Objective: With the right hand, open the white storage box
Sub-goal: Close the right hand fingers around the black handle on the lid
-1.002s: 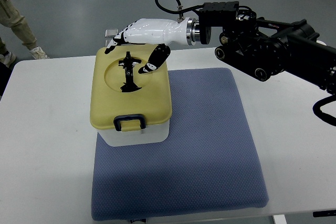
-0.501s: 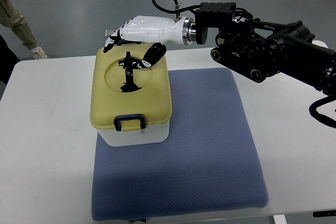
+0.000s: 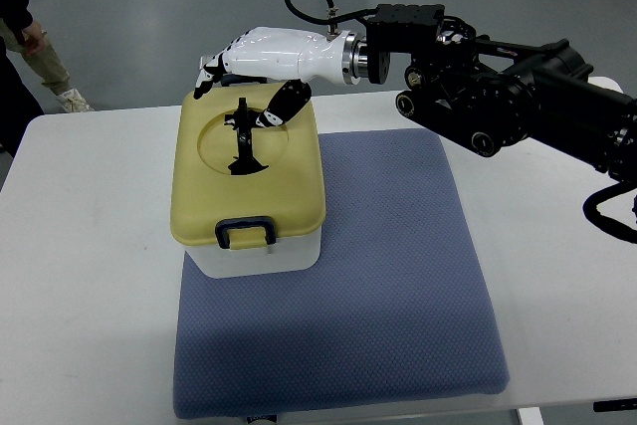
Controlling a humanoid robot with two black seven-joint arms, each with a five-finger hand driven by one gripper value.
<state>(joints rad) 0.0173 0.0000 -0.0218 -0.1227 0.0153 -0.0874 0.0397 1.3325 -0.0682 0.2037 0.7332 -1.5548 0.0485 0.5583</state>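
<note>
The white storage box stands on the left part of a blue mat, closed by a yellow lid with a black front latch and a black handle in a round recess. My right hand, white with black fingertips, hovers over the lid's far edge. Its fingers reach past the far left corner and its thumb points down beside the handle. The fingers are relaxed and hold nothing.
The blue mat lies on a white table. My black right arm crosses above the table's far right. A person stands off the far left corner.
My right hand has moved slightly left and farther back over the lid's far edge. The person at the far left has shifted into view more.
</note>
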